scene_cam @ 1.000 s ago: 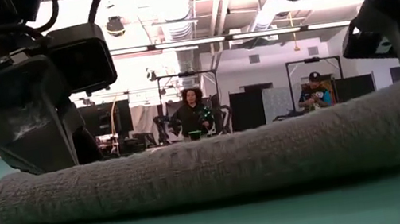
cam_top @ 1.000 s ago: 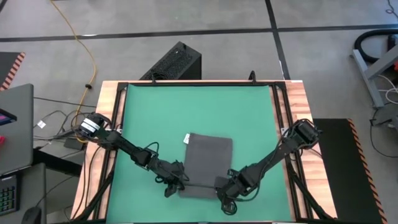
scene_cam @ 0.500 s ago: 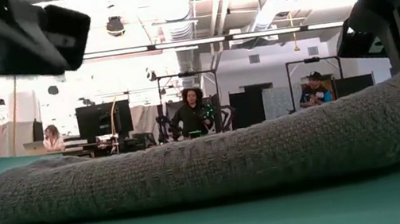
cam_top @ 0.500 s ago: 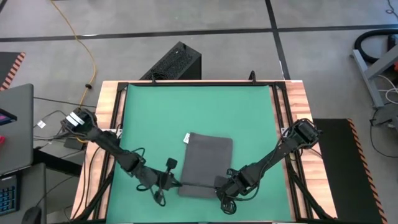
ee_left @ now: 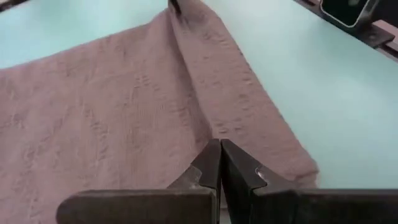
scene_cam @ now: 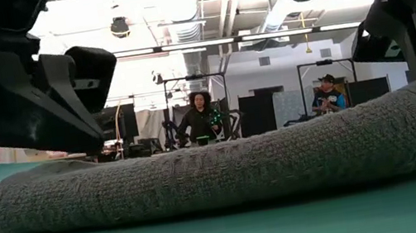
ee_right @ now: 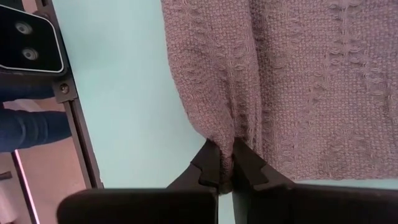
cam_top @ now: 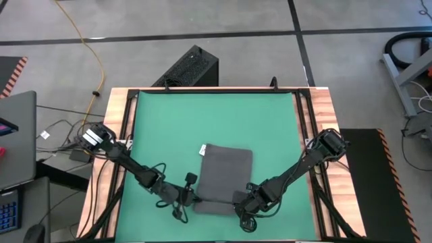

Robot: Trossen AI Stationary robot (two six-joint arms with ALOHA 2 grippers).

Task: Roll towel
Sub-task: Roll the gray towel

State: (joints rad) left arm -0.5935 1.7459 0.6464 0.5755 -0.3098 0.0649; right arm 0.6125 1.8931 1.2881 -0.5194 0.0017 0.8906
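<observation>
While flat on the green mat [cam_top: 216, 121], towel [cam_top: 226, 177] corner pinched in right claw [ee_right: 225, 167]; left claw [ee_left: 220, 152] together, empty.

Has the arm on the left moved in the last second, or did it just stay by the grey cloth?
Yes. The left gripper tilted over and rose a little, its fingertips staying by the towel's near-left corner.

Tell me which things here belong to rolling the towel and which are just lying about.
Part of the job:
- towel
- left hand, shut at the towel's near edge
- right hand, shut on the towel's near edge
- green mat

Just lying about:
- black box on the floor
- yellow cable
</observation>
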